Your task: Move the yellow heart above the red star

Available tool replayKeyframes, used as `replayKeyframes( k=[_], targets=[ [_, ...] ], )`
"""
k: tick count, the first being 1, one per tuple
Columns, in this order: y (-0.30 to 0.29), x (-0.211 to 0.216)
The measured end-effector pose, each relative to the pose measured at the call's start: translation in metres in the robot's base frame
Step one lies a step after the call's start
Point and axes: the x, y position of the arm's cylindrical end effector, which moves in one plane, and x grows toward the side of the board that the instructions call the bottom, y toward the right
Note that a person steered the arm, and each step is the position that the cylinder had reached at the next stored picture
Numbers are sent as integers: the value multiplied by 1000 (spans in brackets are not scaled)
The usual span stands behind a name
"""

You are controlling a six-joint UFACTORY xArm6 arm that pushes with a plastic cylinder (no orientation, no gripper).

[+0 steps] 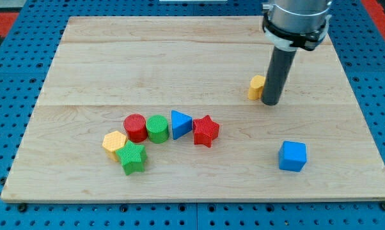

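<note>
Pushing job, no claw on this rig, so no claw state to report: just a dark rod. My tip [270,102] sits touching or just beside the yellow heart [256,87], on its right side in the view; rod hides most of the block, heart shape hard to confirm.

Yellow heart is at the view's upper right of the table [103,57], well apart from the red star [206,130], which sits lower, near centre, at the right end of a row: red cylinder [135,127], green cylinder [157,128], blue triangle [180,124]. Yellow hexagon [114,142] and green star [132,157] sit lower left of that row. Blue cube [292,156] alone at lower right.

Handling guess: small, light, rigid ribbed plastic, likely slides easily on smooth wood, may spin if pushed off-centre. No grasp possible; contact the flat right side, near its middle, and shove toward the view's left until it is above the star.

No brands, labels or readable writing.
</note>
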Motion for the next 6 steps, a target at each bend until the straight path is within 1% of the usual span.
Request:
replayKeyframes(
  k=[1,2,3,5,6],
  targets=[
    [8,-20],
    [-18,-57],
    [-53,-64],
    [-59,-32],
    [-116,-32]
  ],
)
